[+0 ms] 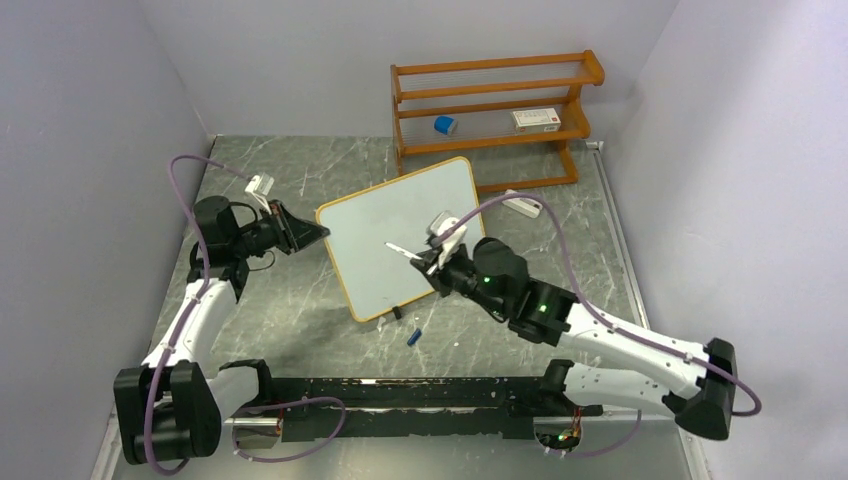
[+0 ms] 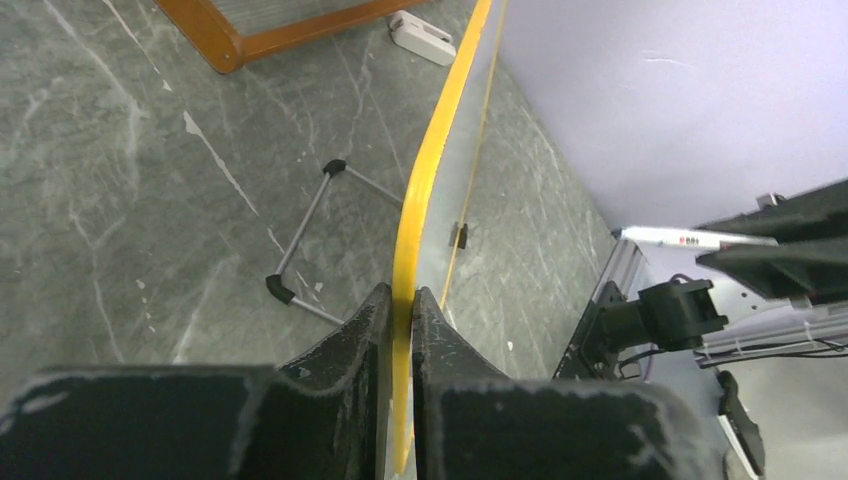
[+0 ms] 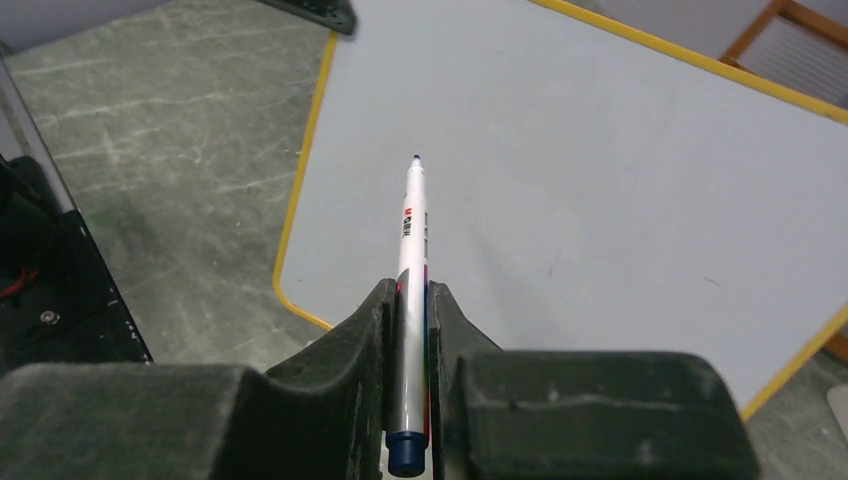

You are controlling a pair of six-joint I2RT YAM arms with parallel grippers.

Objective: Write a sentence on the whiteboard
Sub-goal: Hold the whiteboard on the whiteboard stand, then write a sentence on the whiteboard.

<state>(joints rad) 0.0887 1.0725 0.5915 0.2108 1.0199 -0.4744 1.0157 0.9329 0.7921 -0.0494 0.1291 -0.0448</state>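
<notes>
The whiteboard (image 1: 400, 230) stands tilted on the table, its white face framed in orange-yellow. My left gripper (image 1: 318, 233) is shut on its left corner; in the left wrist view the yellow frame edge (image 2: 425, 190) runs between the two closed jaws of that gripper (image 2: 400, 300). My right gripper (image 1: 432, 262) is shut on a white marker (image 1: 405, 250) with a blue tip. The marker (image 3: 412, 240) points at the middle of the board (image 3: 600, 170), its tip well away from the surface. No sentence is in view on the board's face.
An orange wooden rack (image 1: 495, 110) at the back holds a blue object (image 1: 445, 125) and a white box (image 1: 537, 119). A white block (image 1: 523, 207) lies to the right of the board. A small blue cap (image 1: 414, 336) lies in front of it. The board's wire stand (image 2: 320, 230) rests behind it.
</notes>
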